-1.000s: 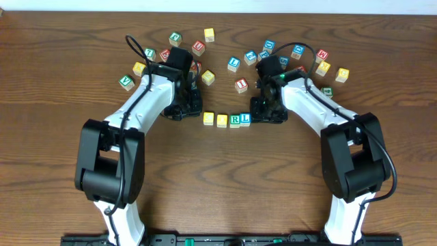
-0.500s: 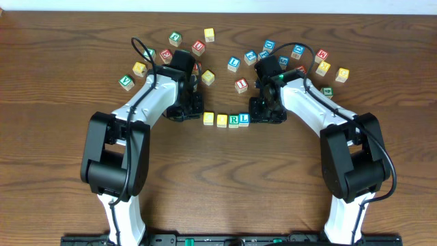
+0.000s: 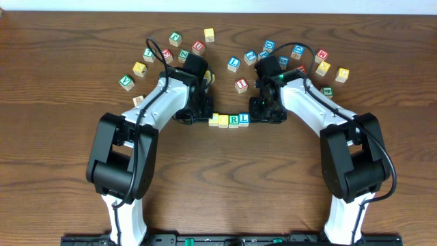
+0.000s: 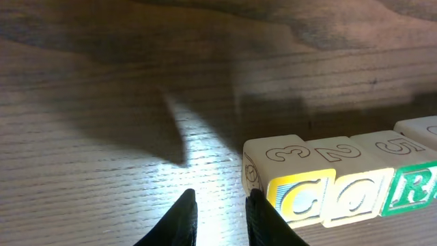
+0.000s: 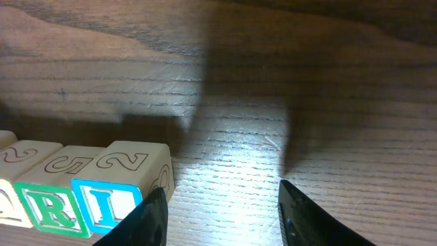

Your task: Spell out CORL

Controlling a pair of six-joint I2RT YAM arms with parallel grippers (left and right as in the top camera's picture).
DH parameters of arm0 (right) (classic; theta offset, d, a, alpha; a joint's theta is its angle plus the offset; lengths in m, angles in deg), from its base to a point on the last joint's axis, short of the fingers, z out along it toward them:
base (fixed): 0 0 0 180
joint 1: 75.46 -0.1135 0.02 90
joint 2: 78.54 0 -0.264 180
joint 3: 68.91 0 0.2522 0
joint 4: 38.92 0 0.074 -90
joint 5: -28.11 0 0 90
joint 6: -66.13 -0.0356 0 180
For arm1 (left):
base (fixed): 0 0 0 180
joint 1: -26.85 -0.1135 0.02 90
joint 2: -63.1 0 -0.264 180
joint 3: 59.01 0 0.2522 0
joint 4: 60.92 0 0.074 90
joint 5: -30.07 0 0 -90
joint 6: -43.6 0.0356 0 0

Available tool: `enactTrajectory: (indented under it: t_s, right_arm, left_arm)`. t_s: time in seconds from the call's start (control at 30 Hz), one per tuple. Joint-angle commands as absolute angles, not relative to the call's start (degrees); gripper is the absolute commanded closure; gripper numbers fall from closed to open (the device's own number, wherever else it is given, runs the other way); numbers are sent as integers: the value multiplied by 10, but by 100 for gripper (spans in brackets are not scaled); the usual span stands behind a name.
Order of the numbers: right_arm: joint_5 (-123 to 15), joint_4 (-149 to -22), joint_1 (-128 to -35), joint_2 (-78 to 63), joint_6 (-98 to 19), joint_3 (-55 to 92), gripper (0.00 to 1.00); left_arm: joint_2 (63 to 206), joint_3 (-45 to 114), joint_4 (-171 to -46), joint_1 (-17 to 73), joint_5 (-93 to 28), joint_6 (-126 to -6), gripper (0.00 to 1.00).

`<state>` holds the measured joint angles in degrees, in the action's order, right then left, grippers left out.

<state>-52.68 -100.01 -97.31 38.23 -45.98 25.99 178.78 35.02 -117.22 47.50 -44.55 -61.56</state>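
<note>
Nearest in the left wrist view, the left claw (image 4: pixel 218 199) sits low over the bench (image 4: pixel 102 137). Its jaws are narrow, a thin strip of wood shows between them, and they hold nothing. Its inner finger (image 4: pixel 263 215) is hard against the end face of the C cube (image 4: pixel 300 198); whether it touches cannot be told. Past the C cube, away from this claw, the O cube (image 4: pixel 351 198) and then the R cube (image 4: pixel 413 190) stand flush, side to side.

At the other end, the right claw (image 5: pixel 222 190) is spread wide and also empty. One finger (image 5: pixel 147 219) is just beside the L cube (image 5: pixel 109 205), the other well clear on bare wood. The word reads complete, lying between the two claws.

The danger from here is spoiling a finished row (image 3: pixel 229 120). If either claw drifts inward, its finger would likely shove the end cube and slide the line. Pressure from both ends at once could buckle the line out of true. A finger rubbing a face as it lifts could twist or tip that cube.

Farther off, behind both claws, loose cubes (image 3: pixel 241 84) lie scattered. A yellow one (image 3: pixel 209 77) is close by the left wrist, so a careless retreat could knock it about.
</note>
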Motion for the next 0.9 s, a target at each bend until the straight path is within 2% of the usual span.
enactTrajectory:
  t_s: [0.0, 0.87]
  right_arm:
    - [-527, -1000, -980, 388, -466, 256, 54]
    - [-536, -1000, -971, 388, -460, 256, 59]
  left_arm:
    - [1796, 347, -1172, 480, -438, -610, 76]
    - [1796, 347, -1158, 510, -438, -611, 76]
